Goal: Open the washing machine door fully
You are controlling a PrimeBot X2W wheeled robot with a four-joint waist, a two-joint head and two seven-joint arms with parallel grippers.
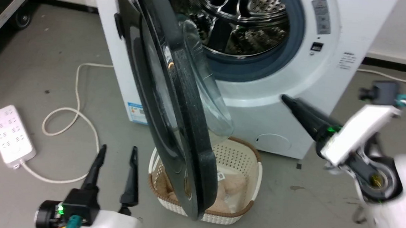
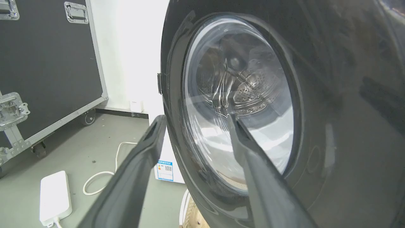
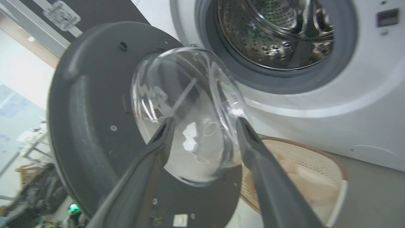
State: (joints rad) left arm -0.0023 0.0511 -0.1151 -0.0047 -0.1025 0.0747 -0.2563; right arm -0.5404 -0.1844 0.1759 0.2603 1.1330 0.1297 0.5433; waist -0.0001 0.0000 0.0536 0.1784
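The washing machine door stands swung out from the white machine, nearly edge-on to the head view, its clear glass bowl facing the drum. My left gripper is open at the lower left, on the door's outer side and apart from it. In the left wrist view its open fingers point at the door's glossy outer face. My right gripper hangs right of the door in front of the machine. Its open fingers frame the bowl on the door's inner face, with nothing held.
A white and brown laundry basket with cloth in it sits on the floor under the door. A white power strip and its looped cable lie at the left. A black wheeled flight case stands further left. The steel drum is exposed.
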